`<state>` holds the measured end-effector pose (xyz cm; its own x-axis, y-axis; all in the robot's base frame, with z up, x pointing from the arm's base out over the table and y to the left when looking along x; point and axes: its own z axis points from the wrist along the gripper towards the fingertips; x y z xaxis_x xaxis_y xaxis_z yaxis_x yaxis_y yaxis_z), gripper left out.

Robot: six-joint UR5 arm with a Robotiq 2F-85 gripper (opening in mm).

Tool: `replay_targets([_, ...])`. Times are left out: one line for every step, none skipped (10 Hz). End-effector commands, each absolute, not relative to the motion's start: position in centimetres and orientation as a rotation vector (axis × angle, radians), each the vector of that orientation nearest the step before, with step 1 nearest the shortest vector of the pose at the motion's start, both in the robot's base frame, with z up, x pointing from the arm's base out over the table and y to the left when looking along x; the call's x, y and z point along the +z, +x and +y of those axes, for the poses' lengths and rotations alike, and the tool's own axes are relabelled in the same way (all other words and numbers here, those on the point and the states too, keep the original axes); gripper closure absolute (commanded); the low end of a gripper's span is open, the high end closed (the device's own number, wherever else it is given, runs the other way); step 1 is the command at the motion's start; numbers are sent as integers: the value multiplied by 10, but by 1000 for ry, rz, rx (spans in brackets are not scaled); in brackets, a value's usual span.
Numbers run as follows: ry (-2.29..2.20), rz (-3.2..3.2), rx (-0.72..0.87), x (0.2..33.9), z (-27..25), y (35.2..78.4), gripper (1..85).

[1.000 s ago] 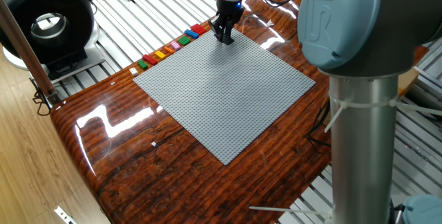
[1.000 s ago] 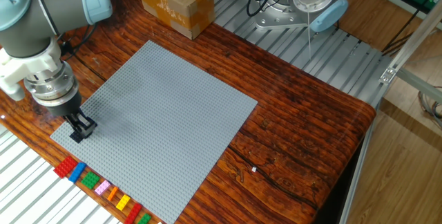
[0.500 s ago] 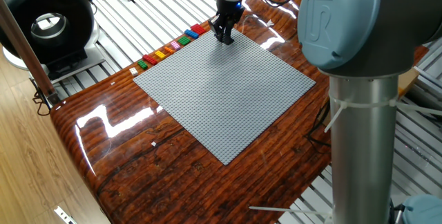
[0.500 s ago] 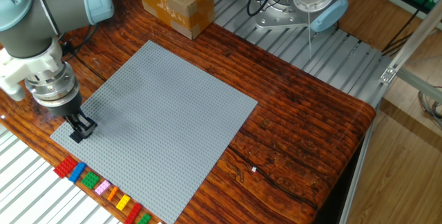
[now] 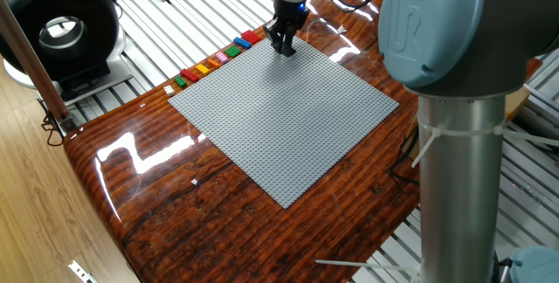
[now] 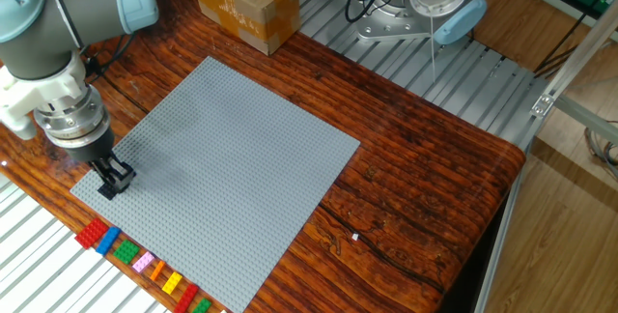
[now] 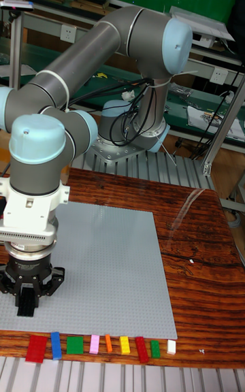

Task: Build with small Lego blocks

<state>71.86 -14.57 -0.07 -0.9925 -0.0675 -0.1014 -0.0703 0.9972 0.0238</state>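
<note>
Build not started
Your pincer [image 6: 109, 184], seemingly clenched and empty, touched the bare baseplate [image 6: 232, 158]; bricks [image 6: 135, 257] lay unused at its 6 o'clock.

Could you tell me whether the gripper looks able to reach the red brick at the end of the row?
Probably yes: the gripper is over the baseplate corner near the red brick, with nothing between.

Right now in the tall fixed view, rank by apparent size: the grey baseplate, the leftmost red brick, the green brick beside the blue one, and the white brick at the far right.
1. Grey square studded baseplate
2. Leftmost red brick
3. Green brick
4. White brick
</note>
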Motion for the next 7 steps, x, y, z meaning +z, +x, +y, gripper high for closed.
replay_targets([-134, 3030, 22, 0, -151, 720, 847])
replay_targets([-136, 3029, 15, 0, -153, 720, 847])
replay_targets([-143, 3027, 14, 0, -154, 721, 847])
replay_targets([-145, 3025, 19, 1, -155, 722, 847])
replay_targets([-147, 3022, 21, 0, -155, 723, 847])
replay_targets([-145, 3020, 18, 1, -156, 724, 847])
replay_targets([-145, 3020, 18, 1, -156, 724, 847])
